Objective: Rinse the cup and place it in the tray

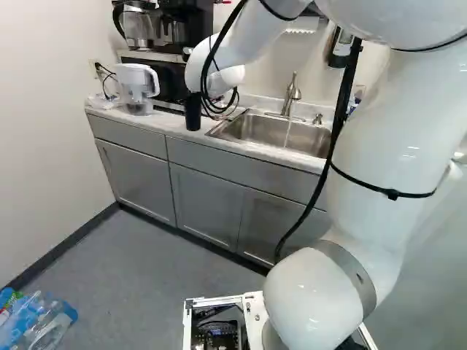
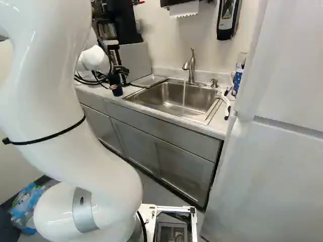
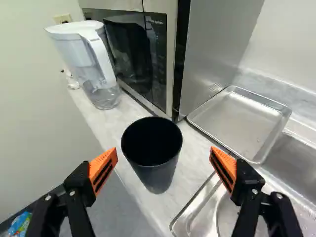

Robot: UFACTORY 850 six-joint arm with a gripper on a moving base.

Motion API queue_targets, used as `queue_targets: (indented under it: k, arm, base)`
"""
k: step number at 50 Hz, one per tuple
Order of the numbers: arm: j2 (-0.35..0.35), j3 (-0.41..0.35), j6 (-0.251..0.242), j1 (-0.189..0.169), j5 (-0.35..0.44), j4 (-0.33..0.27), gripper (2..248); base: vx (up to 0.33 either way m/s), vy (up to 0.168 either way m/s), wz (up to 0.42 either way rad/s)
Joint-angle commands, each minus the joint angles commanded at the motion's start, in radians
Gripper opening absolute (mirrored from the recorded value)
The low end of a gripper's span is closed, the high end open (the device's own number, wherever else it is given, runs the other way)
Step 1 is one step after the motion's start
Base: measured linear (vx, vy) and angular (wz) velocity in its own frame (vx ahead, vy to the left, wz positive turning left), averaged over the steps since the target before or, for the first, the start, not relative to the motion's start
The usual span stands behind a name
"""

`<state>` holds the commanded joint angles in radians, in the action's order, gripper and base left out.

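White robot arm [image 1: 387,146] curves across the right of the left base view, and its wrist reaches out over the long counter [image 3: 192,163]. Set into that counter is the steel sink [image 2: 164,96], and near it stands the microwave [image 3: 138,49], its side next to the shallow metal tray [image 3: 237,123]. No cup is in the tray, which lies between microwave and sink. The water jug [image 3: 74,49] stands by the counter's wall end. Over the basin rises the tap [image 2: 192,68], and it is running. At the arm's end, the gripper [image 3: 163,157] is spread wide, an orange pad on either side of the cup [image 3: 152,143] and neither touching it. That dark, tapered cup is upright on the counter near its front edge, outside both sink and tray. Thinnest of all is the stream of water [image 2: 183,96], falling into the basin with nothing held under it. The job looks to be at its start: the water is on and the fingers are around the cup, while the grasp, the rinse and the placing seem all left to do, though whether the cup is wet inside I cannot tell.
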<state>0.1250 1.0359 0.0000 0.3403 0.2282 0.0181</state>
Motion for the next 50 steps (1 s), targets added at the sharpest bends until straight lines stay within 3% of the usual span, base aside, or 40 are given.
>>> queue_targets:
  k: [50]
  arm:
    - [0.042, -0.064, 0.000, 0.010, 0.261, 0.000, 247]
  base:
    - [0.000, 0.000, 0.000]
